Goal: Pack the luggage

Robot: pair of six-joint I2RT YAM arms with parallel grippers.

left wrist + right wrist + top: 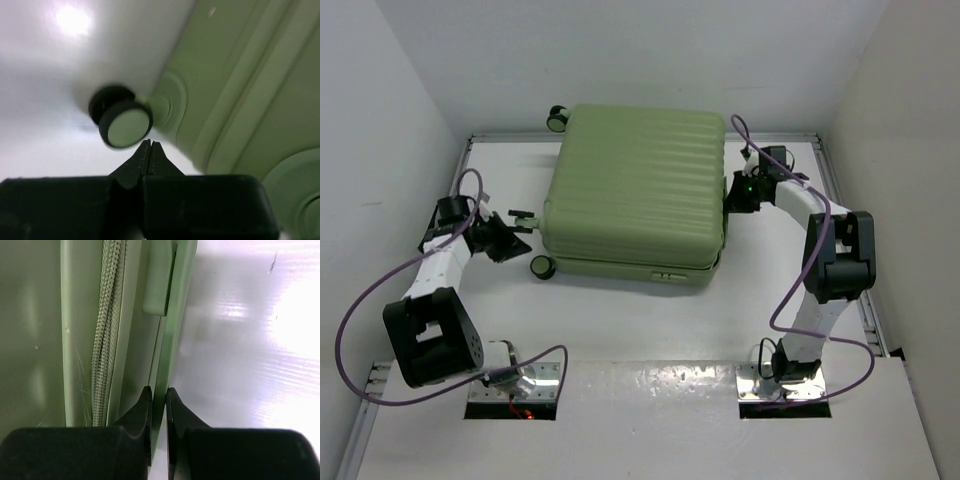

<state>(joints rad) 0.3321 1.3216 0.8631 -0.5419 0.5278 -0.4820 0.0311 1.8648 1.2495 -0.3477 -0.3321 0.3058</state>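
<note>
Left end effector: sitting fully closed, gripping nothing, hovering just off the near-left wheel of the luggage.

Right end effector: showing only a thin slit, the shell rim seemingly pinched, pointing along the luggage's right side, just beside the zipper.

Luggage: lying flat and shut, ribbed shell up, resting on the surface between both arms.

Risks, judging from here:
- Risking a skid or pivot of the luggage by nudging the wheel with closed tips, given a smooth shell on a glossy surface.
- Risking a slip off the shell rim on the luggage's right side, or a snag in the zipper teeth, by working with tips so nearly shut.
- Not finding a zipper pull in any view, so likely groping for it before opening.

Writing: reading none. Seeing no brand, label or lettering anywhere on the luggage.
</note>
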